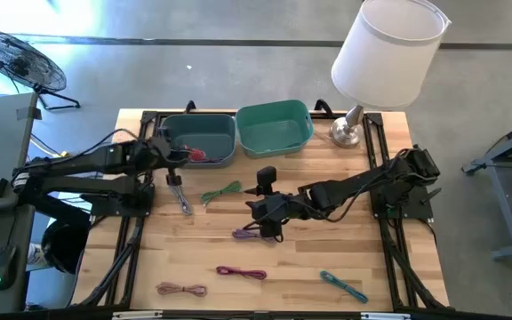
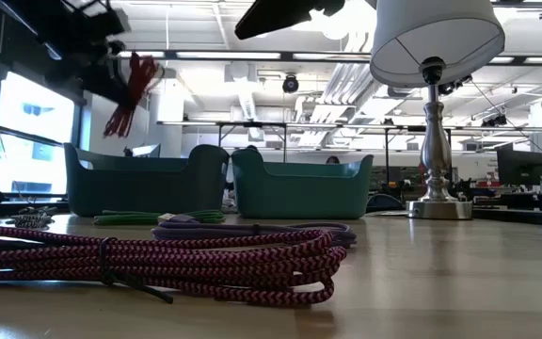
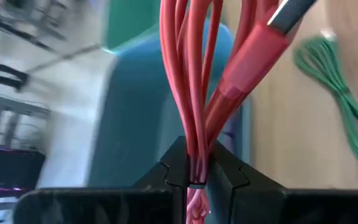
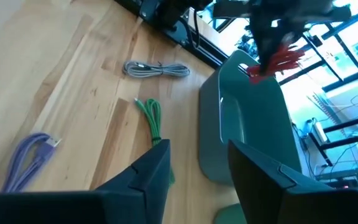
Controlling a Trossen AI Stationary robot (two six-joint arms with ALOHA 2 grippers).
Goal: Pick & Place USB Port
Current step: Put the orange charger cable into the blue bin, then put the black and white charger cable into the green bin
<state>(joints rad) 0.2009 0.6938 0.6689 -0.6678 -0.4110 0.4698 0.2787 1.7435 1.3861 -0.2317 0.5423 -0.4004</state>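
Releasing the red cable (image 1: 195,155) cleanly is judged to be the step in hand, since the bundle is held by the left gripper (image 1: 178,153) above the blue-grey bin (image 1: 204,160). The bundle is best kept over the middle of the bin, well inside its rim, and lowered before the fingers are parted, so that no dangling loop is draped over the wall. The fingers should be opened fully and the arm lifted straight up, as a strand could otherwise be snagged and dragged out again.

In the left wrist view the cable (image 3: 194,87) is seen pinched between the two dark fingers, which are closed on its looped strands. It is a glossy red bundle, folded into several long loops, with a red sleeve and a metal plug end (image 3: 291,12) hanging among them. From table height it (image 2: 132,92) is seen suspended clear above the bin.

The right gripper (image 1: 269,220) is held over the middle of the table near the purple cable (image 1: 249,235), its fingers (image 4: 151,171) apart and holding nothing. A green cable (image 1: 221,192), a grey cable (image 1: 180,196) and the green bin (image 1: 275,130) are left untouched
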